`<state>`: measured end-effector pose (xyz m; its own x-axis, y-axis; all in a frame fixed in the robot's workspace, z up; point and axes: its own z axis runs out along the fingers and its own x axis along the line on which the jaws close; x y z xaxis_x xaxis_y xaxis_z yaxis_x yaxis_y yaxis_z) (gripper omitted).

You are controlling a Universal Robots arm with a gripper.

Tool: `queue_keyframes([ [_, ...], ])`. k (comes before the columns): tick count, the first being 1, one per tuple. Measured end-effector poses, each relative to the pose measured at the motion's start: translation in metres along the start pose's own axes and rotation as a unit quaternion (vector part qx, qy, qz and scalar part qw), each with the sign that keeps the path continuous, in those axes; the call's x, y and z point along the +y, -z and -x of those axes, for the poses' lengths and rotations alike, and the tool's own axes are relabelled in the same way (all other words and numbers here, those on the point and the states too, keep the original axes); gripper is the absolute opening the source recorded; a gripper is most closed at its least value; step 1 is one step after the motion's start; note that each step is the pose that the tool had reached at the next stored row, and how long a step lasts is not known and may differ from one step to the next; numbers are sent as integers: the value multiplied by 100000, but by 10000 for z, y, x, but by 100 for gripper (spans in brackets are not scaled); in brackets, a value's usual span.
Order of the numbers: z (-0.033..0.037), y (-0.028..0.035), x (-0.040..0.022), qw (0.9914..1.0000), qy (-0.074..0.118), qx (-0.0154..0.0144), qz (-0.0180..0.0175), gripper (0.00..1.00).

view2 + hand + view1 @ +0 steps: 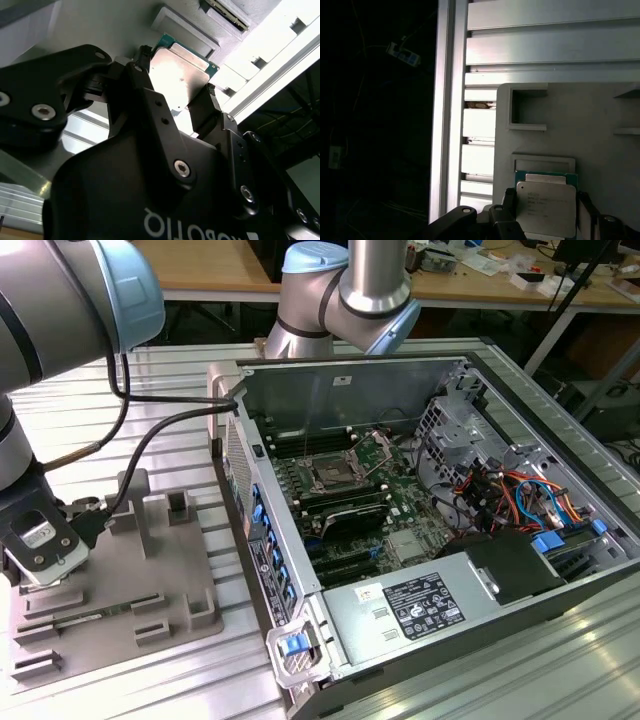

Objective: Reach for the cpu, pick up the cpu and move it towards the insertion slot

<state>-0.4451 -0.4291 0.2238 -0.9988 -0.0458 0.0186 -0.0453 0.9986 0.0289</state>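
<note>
You were at the pick-up step, by my reading. The gripper sat narrow around the cpu, its black fingers against two opposite edges, so the chip looked held. Whether it had left the tray I could not tell. In the exterior view the gripper hung over the tray at that view's left, well apart from the slot inside the open case. A carry from here would, I judge, call for a level lift clear of the tray's ribs and a firm grip across that gap. The cpu showed a flat silvery top with faint print, and a green board edge peeked out at one side.
</note>
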Motion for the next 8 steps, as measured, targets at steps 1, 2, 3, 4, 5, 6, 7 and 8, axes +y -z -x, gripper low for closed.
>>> queue_keyframes([
  [1, 0, 10, 0, 100000, 0, 3, -3, 55],
  [2, 0, 19, 0, 100000, 0, 4, -2, 55],
  [3, 0, 27, 1, 100000, 2, 3, -2, 55],
  [4, 0, 39, 1, 100000, 0, 4, -2, 55],
  [5, 0, 56, 2, 100000, -1, 3, -1, 55],
  [6, 0, 64, 2, 100000, -1, -1, -2, 55],
  [7, 0, 71, 2, 100000, 0, 5, -1, 55],
  [8, 0, 83, 2, 100000, 0, 2, -2, 55],
])
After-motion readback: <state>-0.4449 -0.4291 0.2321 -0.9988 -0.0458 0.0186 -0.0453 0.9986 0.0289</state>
